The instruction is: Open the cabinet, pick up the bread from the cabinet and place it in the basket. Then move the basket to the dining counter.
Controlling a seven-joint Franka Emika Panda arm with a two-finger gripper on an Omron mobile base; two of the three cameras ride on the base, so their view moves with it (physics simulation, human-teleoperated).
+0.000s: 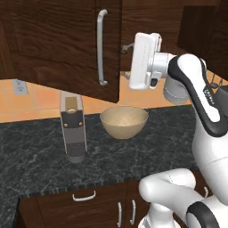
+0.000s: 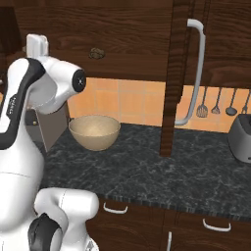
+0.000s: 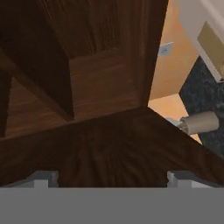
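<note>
Your gripper (image 3: 107, 177) stands wide and empty at the cabinet (image 1: 58, 40); expect bread to be soft and light, so pinch its sides gently.

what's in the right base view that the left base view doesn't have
Right base view alone: a small brown item, probably the bread, inside the cabinet. Left base view alone: the tall grey-and-black appliance seen from the front and a wall outlet. Both: hanging utensils on the tiled wall, a grey appliance at the counter's right end, the basket, the black granite worktop, an open cabinet door with its silver handle, and the arm raised toward the cabinet.
</note>
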